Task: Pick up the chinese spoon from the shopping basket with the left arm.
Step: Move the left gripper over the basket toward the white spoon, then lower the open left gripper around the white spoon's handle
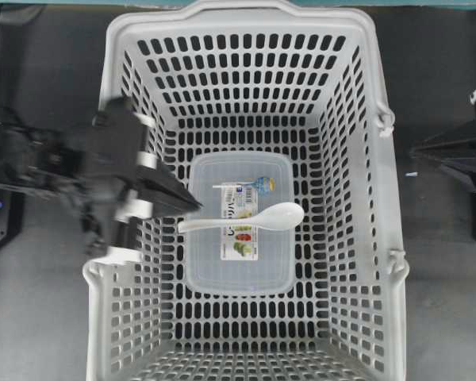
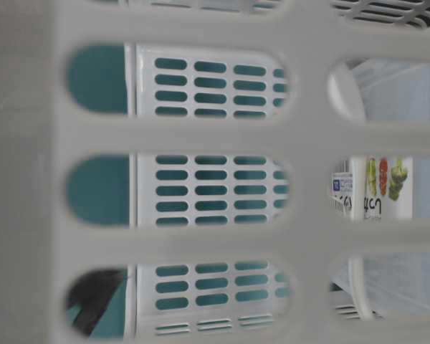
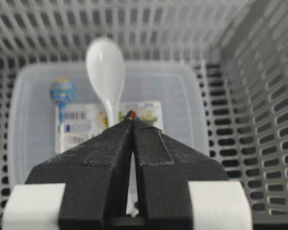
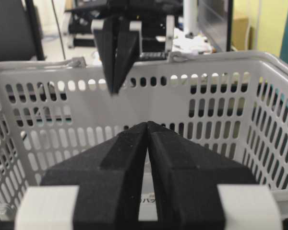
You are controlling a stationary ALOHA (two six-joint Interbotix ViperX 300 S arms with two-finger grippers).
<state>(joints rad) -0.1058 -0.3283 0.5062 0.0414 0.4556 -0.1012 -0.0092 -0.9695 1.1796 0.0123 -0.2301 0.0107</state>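
Note:
The white chinese spoon [image 1: 258, 217] lies across the lid of a clear container inside the light-grey shopping basket [image 1: 390, 238], bowl to the right and handle to the left. My left gripper [image 1: 195, 205] is shut and empty, its tips well above the basket floor near the handle's end. In the left wrist view the spoon [image 3: 106, 67] runs from its bowl down to the shut tips [image 3: 133, 120]; I cannot tell whether they touch it. My right gripper [image 1: 414, 149] is shut and empty outside the basket's right wall, as the right wrist view [image 4: 147, 123] shows.
The clear rectangular container [image 1: 239, 274] with a printed label covers the middle of the basket floor; its label also shows in the table-level view [image 2: 381, 188]. The basket's tall slotted walls [image 3: 261, 96] close in on all sides. The left gripper [image 4: 114, 88] shows over the basket's left side.

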